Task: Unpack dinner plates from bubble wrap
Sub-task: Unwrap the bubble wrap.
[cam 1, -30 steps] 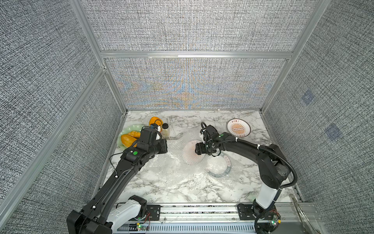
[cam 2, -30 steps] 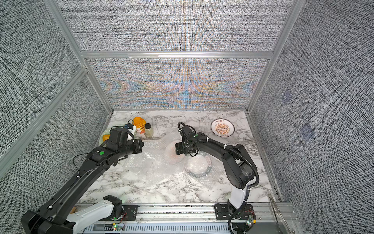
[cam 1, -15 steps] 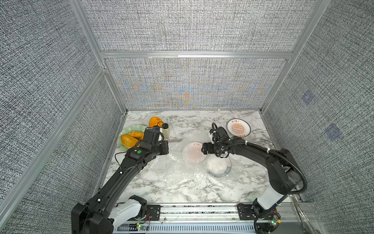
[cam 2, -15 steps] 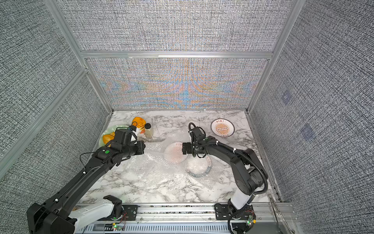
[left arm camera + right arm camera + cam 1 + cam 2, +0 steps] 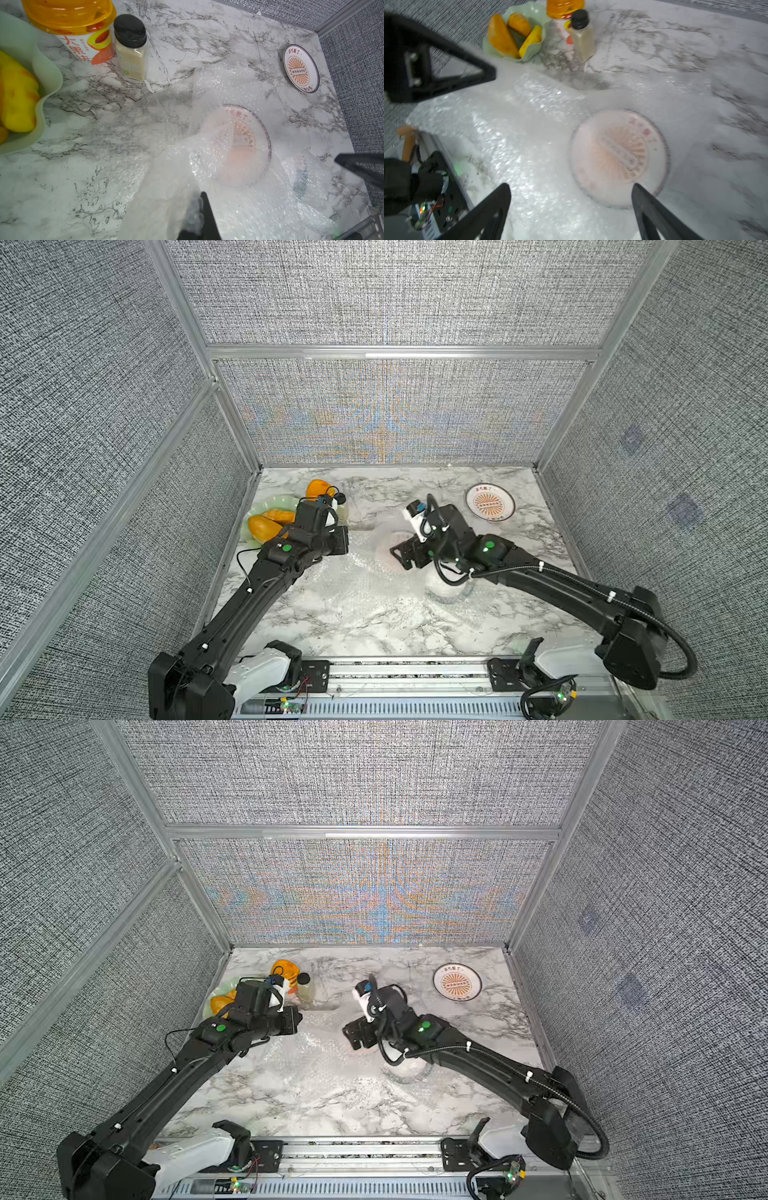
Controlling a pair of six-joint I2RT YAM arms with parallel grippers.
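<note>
Right fingers [image 5: 496,203] now spread wider than a second ago, hovering above a sunburst plate [image 5: 618,158] lying under bubble wrap [image 5: 508,124]. Left fingers [image 5: 205,209] pinch a wrap fold. A bare plate [image 5: 490,502] sits at the far corner of the surface [image 5: 291,626]. Est.: one done, two remain wrapped.

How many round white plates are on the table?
3: one bare plate at the far right corner; one sunburst plate under bubble wrap mid-table; one wrapped plate partly hidden beneath the right arm.
</note>
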